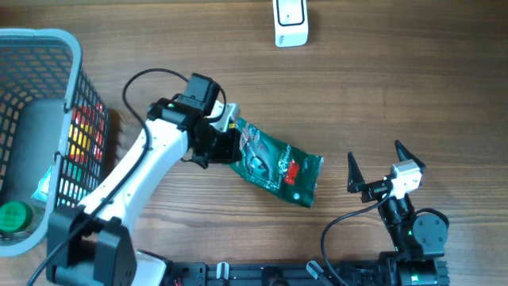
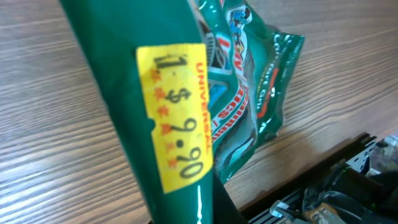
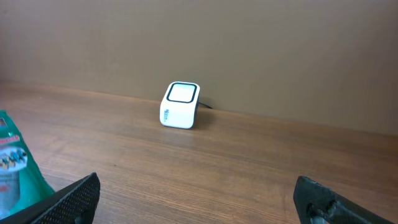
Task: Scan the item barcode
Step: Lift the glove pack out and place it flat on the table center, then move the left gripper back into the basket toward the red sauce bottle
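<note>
A wood-grain table (image 1: 397, 95) runs to a brown wall (image 3: 249, 50), with a white scanner (image 1: 290, 22) at its far edge. The left gripper (image 1: 228, 137) is clamped on the green glove pack (image 1: 278, 163) mid-table — the right gripper (image 1: 374, 152) gapes wide, empty.

Over the brown wooden table (image 1: 413, 87), the green foil glove pack is held mid-table. The white box-shaped scanner (image 1: 290, 21) sits behind it, and the grey plastic mesh basket (image 1: 48, 36) stands far left, holding what may be a green-lidded jar (image 1: 13, 216).

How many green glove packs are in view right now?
1. The green glove pack is mid-table, gripped at one end by the left end effector. The basket at left may hide more.
</note>
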### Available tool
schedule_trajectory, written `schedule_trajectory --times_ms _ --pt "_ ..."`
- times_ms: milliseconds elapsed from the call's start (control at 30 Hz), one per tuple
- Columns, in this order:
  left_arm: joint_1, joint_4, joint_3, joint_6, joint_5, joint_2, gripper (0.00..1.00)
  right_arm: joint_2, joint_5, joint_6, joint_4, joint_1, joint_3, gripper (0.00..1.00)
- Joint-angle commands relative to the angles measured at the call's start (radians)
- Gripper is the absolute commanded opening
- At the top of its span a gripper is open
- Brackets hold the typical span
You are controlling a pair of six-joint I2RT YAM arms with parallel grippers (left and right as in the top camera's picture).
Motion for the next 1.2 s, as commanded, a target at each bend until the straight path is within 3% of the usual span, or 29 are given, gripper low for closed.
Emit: schedule_trajectory --times_ms 0,100,233,333,367,400,433,467,500,533,833,1167 --pt "-0.04 0.016 -0.005 0.024 -0.006 0.053 0.04 -0.008 -0.016 -0.013 0.005 0.004 -0.001 1.0" --pt "-0.046 0.086 -0.005 0.013 -0.063 0.087 0.04 -0.008 -0.016 -0.013 0.005 0.004 -0.001 1.0" --pt "-0.02 0.203 -0.005 -0.222 -0.25 0.106 0.04 -0.008 -0.016 -0.013 0.005 0.004 -0.001 1.0" --pt "-0.012 0.233 -0.005 -0.33 -0.261 0.106 0.04 -0.008 -0.016 -0.014 0.005 0.004 -0.001 1.0" --pt "-0.014 0.234 -0.005 -0.348 -0.261 0.106 0.09 -0.008 -0.016 -0.014 0.005 0.004 -0.001 1.0" --pt "-0.02 0.23 -0.005 -0.352 -0.26 0.106 0.19 -0.008 -0.016 -0.013 0.005 0.004 -0.001 1.0" --pt "-0.029 0.222 -0.005 -0.352 -0.261 0.106 0.41 -0.008 -0.016 -0.013 0.005 0.004 -0.001 1.0" --pt "-0.038 0.209 -0.005 -0.352 -0.261 0.106 0.51 -0.008 -0.016 -0.014 0.005 0.004 -0.001 1.0" --pt "-0.049 0.193 -0.005 -0.351 -0.261 0.106 0.94 -0.008 -0.016 -0.014 0.005 0.004 -0.001 1.0" --pt "-0.054 0.188 -0.005 -0.349 -0.261 0.106 1.0 -0.008 -0.016 -0.014 0.005 0.004 -0.001 1.0" --pt "-0.027 0.17 0.034 -0.344 -0.308 -0.062 1.0 -0.008 -0.016 -0.013 0.005 0.004 -0.001 1.0" --pt "-0.025 0.247 0.051 -0.344 -0.707 -0.473 1.0 -0.008 -0.016 -0.013 0.005 0.004 -0.001 1.0"
